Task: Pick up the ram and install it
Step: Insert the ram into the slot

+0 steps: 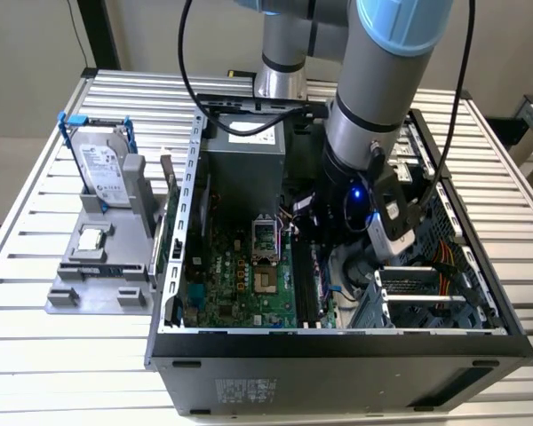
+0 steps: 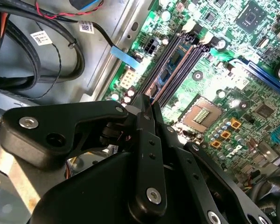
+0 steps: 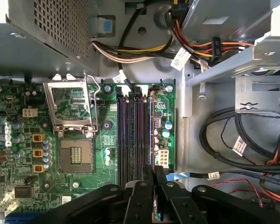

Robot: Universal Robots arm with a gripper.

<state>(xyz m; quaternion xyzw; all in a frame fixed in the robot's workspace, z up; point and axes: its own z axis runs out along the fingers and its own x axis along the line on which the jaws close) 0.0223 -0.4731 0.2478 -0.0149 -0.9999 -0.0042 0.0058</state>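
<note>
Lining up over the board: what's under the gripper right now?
Black memory slots run beneath the gripper, beside the open processor socket. The gripper's body hides their near ends.

The tool [image 3: 153, 191] sits over the memory slots [image 3: 134, 135] — open processor socket [image 3: 74, 126] alongside.
</note>
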